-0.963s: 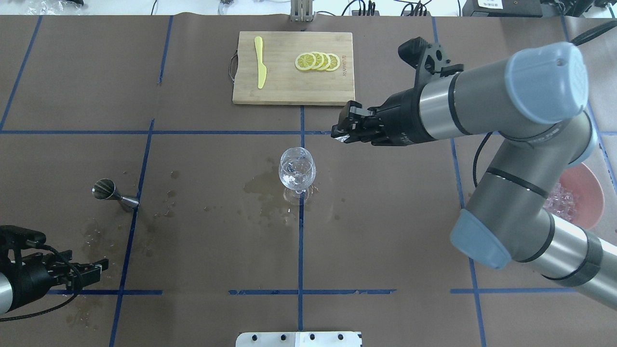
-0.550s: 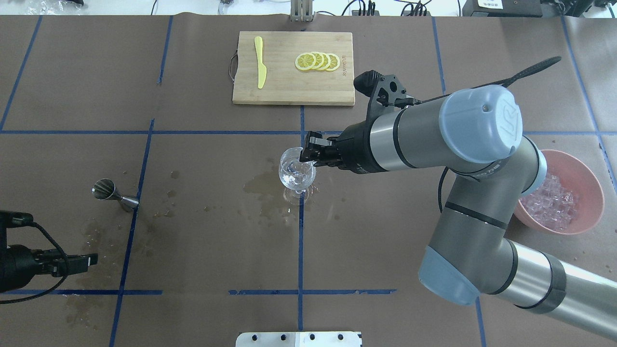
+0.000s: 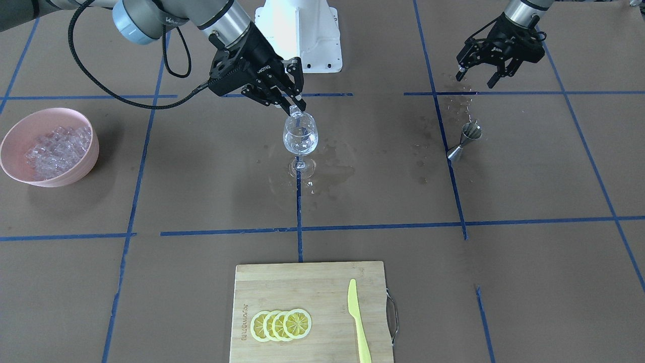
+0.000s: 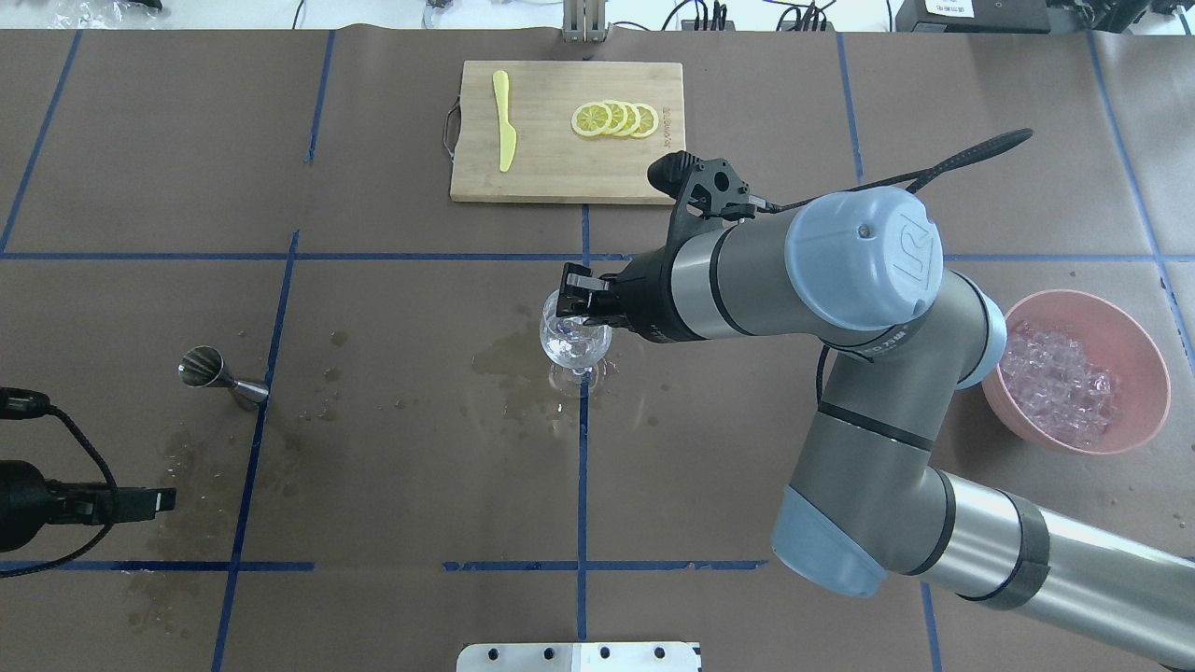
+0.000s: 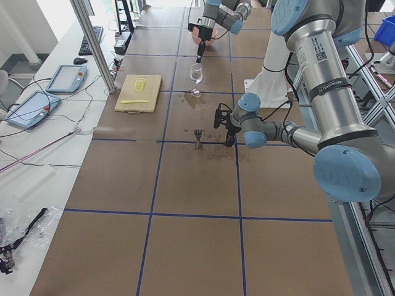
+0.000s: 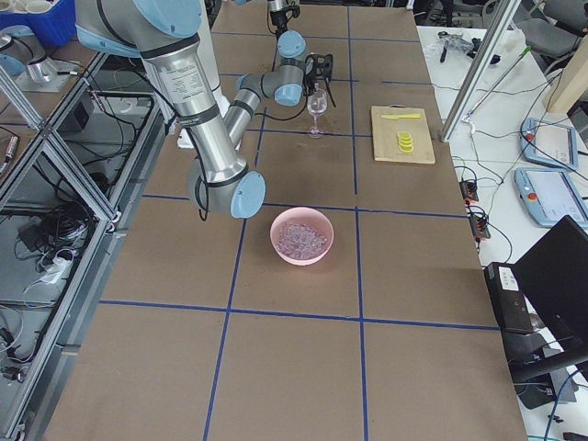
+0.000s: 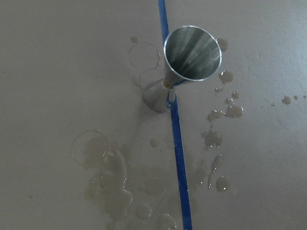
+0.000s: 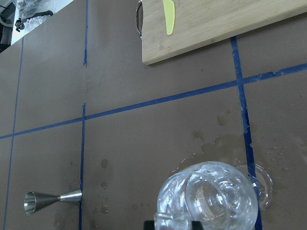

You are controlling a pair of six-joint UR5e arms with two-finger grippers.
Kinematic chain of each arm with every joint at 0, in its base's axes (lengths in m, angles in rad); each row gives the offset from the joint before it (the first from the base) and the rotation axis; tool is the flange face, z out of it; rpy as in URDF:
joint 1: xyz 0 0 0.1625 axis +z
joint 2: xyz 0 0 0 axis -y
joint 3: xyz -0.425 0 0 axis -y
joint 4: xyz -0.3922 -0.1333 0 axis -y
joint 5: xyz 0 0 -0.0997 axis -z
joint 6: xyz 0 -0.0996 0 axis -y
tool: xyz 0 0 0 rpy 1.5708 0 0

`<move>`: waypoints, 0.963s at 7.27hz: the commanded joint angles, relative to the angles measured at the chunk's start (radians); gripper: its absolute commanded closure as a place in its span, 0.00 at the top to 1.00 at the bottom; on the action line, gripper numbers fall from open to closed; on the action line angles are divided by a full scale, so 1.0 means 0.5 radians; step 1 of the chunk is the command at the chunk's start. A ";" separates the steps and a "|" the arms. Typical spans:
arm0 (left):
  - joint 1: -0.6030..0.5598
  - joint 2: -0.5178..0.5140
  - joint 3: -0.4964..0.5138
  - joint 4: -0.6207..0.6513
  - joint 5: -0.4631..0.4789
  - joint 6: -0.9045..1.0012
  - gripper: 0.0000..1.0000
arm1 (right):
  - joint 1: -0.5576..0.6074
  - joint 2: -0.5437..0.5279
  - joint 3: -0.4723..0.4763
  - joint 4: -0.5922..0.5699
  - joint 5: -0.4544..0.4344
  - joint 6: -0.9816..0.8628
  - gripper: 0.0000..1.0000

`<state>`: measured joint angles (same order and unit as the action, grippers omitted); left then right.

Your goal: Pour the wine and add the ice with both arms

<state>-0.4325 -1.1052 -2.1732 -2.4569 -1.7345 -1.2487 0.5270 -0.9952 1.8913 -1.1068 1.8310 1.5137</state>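
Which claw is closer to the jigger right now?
Left. The left claw hangs open just robot-side of the jigger; the right claw is far off over the wine glass, pinching an ice cube.

I am running this from afar in a robotics lab. The brown paper-covered table [image 4: 392, 467] is gridded with blue tape lines [image 4: 583, 485]. Bare aluminium frame posts [image 5: 92, 43] flank it, and grey-blue tablet-like teach pendants [image 5: 65, 77] lie on the white side bench [image 5: 37, 172].

overhead: behind robot [image 3: 302, 35], looks forward-down on tabletop [image 4: 420, 467] | front: opposite, steep, faces robot | sides: tabletop ends, distant | wrists: close, downward | shared: wine glass [image 4: 574, 345] mid-frame overhead and front; jigger [image 7: 192, 52] both wrists
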 commanded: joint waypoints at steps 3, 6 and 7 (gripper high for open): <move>-0.107 -0.001 -0.022 0.045 -0.153 0.061 1.00 | 0.004 0.030 -0.012 -0.001 -0.008 0.044 1.00; -0.426 -0.029 -0.126 0.240 -0.442 0.352 1.00 | 0.041 0.018 0.140 -0.236 0.010 0.025 1.00; -0.527 -0.035 -0.139 0.293 -0.467 0.538 1.00 | 0.090 0.003 0.242 -0.426 0.038 0.013 1.00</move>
<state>-0.6359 -1.1166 -2.2284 -2.3552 -1.9353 -1.0746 0.5495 -0.9864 1.9532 -1.2130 1.8376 1.5275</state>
